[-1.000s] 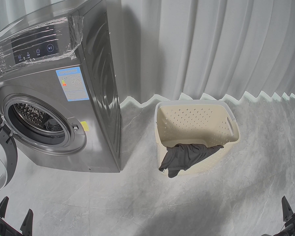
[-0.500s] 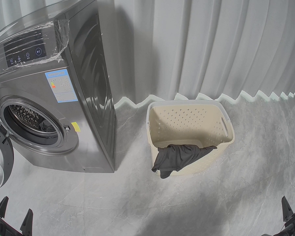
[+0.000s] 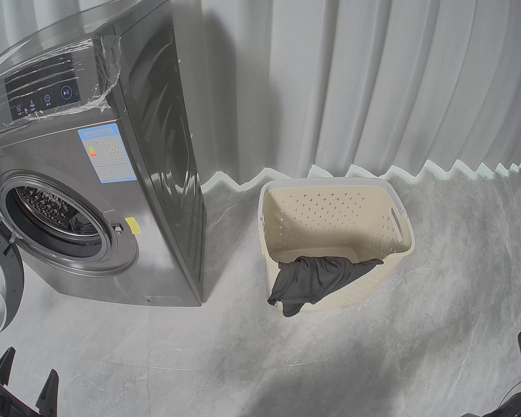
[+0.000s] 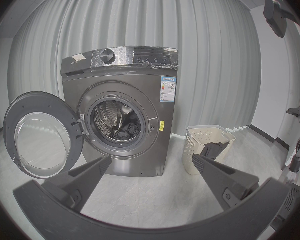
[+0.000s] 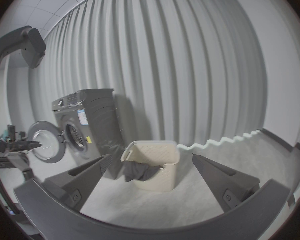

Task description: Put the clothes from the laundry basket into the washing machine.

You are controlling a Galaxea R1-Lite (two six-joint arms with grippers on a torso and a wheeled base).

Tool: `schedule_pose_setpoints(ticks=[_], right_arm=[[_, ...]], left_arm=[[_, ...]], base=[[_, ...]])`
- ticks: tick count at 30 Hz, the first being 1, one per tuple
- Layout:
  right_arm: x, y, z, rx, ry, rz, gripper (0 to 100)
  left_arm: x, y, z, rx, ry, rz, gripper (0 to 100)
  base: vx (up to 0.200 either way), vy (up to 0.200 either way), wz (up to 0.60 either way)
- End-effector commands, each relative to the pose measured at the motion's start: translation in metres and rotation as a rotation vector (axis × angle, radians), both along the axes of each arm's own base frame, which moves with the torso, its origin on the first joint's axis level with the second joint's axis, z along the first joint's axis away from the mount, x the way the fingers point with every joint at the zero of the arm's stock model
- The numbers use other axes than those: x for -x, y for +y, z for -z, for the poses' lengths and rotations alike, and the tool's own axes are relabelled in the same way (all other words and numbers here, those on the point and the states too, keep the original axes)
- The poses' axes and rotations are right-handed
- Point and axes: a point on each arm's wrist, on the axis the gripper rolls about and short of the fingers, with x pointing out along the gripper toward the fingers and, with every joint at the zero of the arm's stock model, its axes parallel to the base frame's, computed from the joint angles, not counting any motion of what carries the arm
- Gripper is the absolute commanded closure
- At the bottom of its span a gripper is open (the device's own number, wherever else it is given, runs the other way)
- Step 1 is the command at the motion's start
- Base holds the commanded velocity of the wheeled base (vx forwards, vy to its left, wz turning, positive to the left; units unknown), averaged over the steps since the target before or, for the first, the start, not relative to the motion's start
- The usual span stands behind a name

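Presently I held the left hand [image 4: 150, 158] and right hand [image 5: 151, 157] wide open and empty, presumably staged to grab the dark garment [image 3: 312, 278] draped over the laundry basket [image 3: 336, 182] rim beside the open washing machine [image 3: 150, 146].

grey marble floor [image 3: 341, 354], washing machine [image 3: 92, 204], laundry basket [image 3: 336, 221]

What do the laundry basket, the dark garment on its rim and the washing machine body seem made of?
Laundry basket: likely matte cream plastic, moulded star-shaped holes.
Dark garment: thin soft fabric, draping limply.
Washing machine: probably grey coated metal, satin sheen with soft reflections.
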Motion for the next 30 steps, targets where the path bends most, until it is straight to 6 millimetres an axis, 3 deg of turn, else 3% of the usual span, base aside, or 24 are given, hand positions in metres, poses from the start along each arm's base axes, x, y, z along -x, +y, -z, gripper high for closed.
schedule_pose_setpoints(ticks=[1, 4, 9, 14, 18, 30], right_arm=[[-0.061, 0.008, -0.012, -0.023, 0.340, -0.332, 0], [-0.095, 0.011, -0.009, -0.011, 0.455, -0.366, 0], [-0.148, 0.025, -0.005, 0.007, 0.482, -0.416, 0], [-0.186, 0.058, 0.013, 0.044, 0.523, -0.367, 0], [-0.206, 0.090, 0.032, -0.047, 0.553, -0.318, 0], [-0.251, 0.118, 0.067, -0.040, 0.564, -0.251, 0]], left_arm=[[0.000, 0.000, 0.004, -0.002, -0.002, 0.001, 0], [0.000, 0.000, 0.004, -0.002, -0.002, 0.001, 0], [0.000, 0.000, 0.004, -0.002, -0.002, 0.001, 0], [0.000, 0.000, 0.004, 0.000, -0.002, 0.001, 0], [0.000, 0.000, 0.004, 0.001, -0.002, 0.001, 0], [0.000, 0.000, 0.004, 0.001, -0.002, 0.001, 0]], base=[[0.000, 0.000, 0.00], [0.000, 0.000, 0.00], [0.000, 0.000, 0.00], [0.000, 0.000, 0.00], [0.000, 0.000, 0.00], [0.000, 0.000, 0.00]])
